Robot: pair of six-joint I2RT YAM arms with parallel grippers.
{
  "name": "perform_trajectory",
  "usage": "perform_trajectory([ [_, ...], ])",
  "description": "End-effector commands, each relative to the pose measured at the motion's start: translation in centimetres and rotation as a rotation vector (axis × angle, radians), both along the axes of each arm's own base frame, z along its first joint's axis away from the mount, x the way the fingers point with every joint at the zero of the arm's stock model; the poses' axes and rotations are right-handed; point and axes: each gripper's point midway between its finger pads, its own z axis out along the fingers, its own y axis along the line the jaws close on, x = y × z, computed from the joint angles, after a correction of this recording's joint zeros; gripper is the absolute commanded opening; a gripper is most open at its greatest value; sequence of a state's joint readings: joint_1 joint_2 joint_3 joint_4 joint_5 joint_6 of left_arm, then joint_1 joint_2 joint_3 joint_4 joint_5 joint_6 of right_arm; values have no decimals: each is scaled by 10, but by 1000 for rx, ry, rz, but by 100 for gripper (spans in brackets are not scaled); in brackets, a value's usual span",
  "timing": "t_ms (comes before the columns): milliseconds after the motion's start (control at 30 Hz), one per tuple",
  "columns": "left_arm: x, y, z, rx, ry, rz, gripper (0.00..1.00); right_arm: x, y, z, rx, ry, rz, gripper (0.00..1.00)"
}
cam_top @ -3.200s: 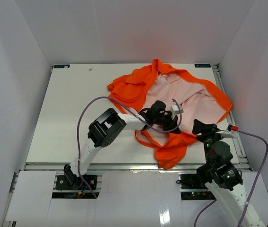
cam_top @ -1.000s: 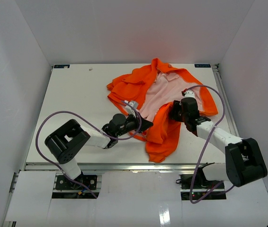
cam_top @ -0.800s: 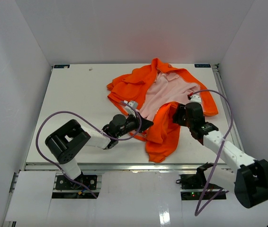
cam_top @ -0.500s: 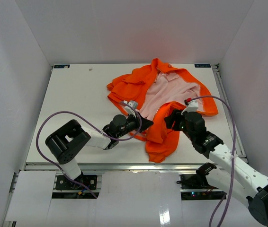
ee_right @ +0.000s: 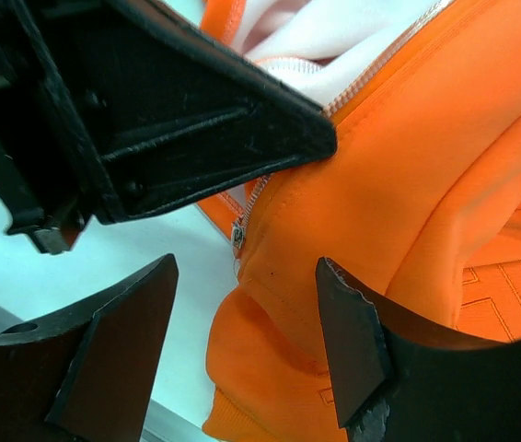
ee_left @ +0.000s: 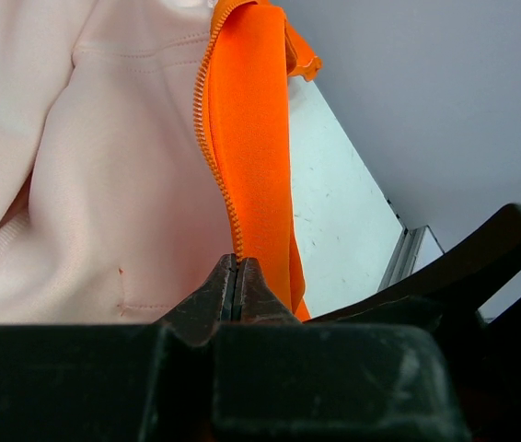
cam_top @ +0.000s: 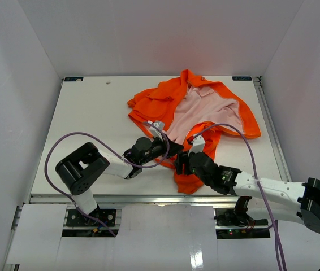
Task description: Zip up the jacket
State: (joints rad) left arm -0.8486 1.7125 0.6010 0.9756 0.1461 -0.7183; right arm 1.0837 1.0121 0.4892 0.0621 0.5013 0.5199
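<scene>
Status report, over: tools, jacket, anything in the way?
Left tool shut on jacket zipper edge. Right tool open at zipper pull. Front unzipped. Nothing blocking.

A lab cell, white walls [cam_top: 148,34] enclosing a white table [cam_top: 92,113]

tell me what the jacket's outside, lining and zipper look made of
The jacket outside: soft matte orange knit, likely synthetic; it folds limply. Its lining: pale pink smooth fabric with stitched seams. The zipper: small orange teeth, probably plastic; slider looks metallic.
</scene>
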Motion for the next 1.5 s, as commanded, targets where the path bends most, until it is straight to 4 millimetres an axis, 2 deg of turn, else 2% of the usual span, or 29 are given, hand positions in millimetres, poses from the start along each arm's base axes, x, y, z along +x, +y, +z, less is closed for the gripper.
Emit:
perform_trajectory([
  [0, -4, -4, 17, -53, -23, -20, 0, 11, 6, 4, 19, -47, -78, 67],
  [233, -8, 0, 25, -68, -34, -21, 0, 11, 3, -15, -16, -32, -103, 62],
  [433, -10, 1, 27, -80, -30, -25, 0, 14, 0, -21, -17, -42, -126, 58],
  [600, -10, 2, 18, -51, -26, -24, 0, 17, -5, -38, -80, -22, -165, 58],
  [700, -9, 8, 13, -41, -27, 6, 0, 18, -5, -41, -67, -26, -174, 58],
  [933, -8, 8, 12, -39, -21, 8, 0, 27, 1, -40, -26, -68, -194, 57],
  [1167, -8, 8, 8, -31, -12, 13, 0, 31, 14, -51, -30, -65, -182, 56],
  [1367, -6, 8, 6, -27, -12, 18, 0, 34, 15, -59, -31, -71, -189, 55],
  [1467, -6, 10, 5, -22, -16, 24, 0, 35, 15, -65, -45, -69, -196, 48],
])
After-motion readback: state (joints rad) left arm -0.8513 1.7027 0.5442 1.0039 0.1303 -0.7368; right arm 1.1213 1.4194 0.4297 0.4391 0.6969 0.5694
